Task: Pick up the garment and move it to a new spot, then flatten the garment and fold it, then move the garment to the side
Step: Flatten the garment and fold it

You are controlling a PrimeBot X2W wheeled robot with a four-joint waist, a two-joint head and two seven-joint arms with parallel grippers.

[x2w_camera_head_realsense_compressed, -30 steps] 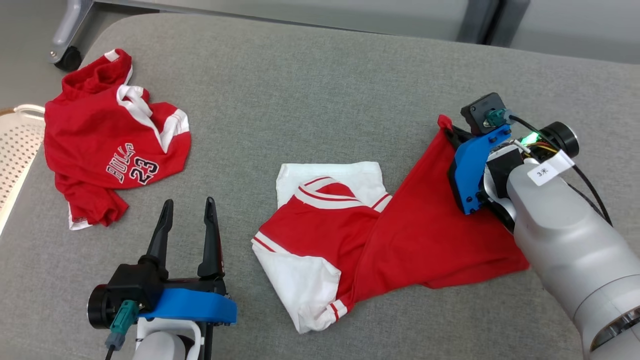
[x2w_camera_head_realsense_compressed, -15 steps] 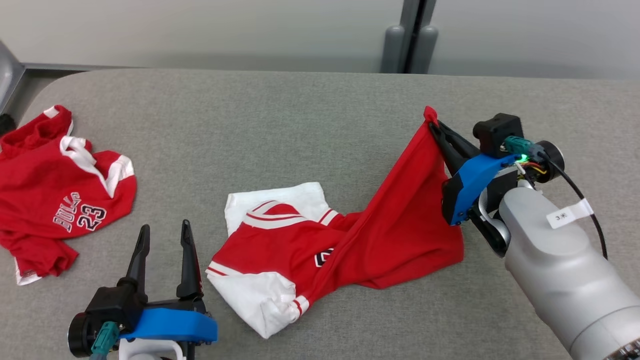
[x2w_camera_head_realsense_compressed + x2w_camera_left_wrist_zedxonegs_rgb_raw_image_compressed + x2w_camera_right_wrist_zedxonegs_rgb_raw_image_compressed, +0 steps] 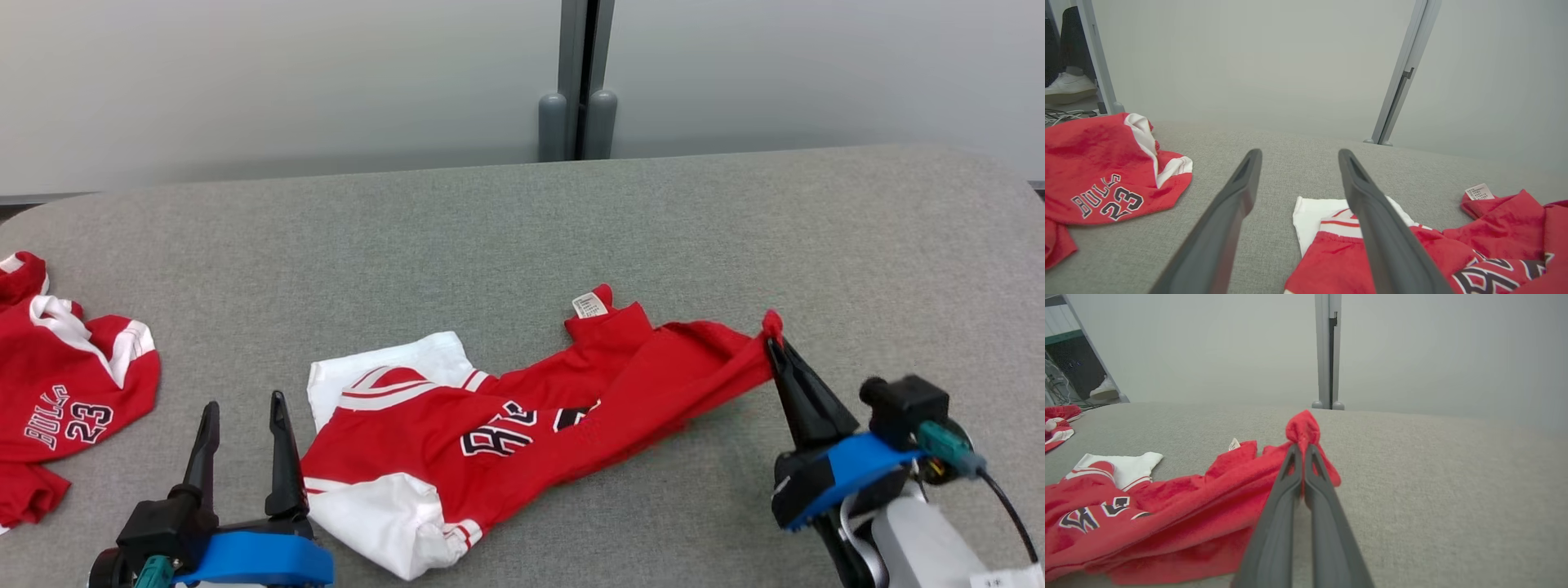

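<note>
On the grey table (image 3: pixel 506 220), the red and white garment (image 3: pixel 490 441) lay stretched from the middle toward the right. The right gripper (image 3: pixel 771 341) was closed on its red corner. The left gripper (image 3: pixel 244 402) stood wide and held nothing, just beside the garment's left edge. Half a second before, the pinched corner stood higher and the cloth hung like a sheet; now it was drawn out low, and a white label (image 3: pixel 589 305) showed. Its dark print (image 3: pixel 498 437) was creased and not readable. A second red jersey (image 3: pixel 65 400) was cut off at the left edge.
</note>
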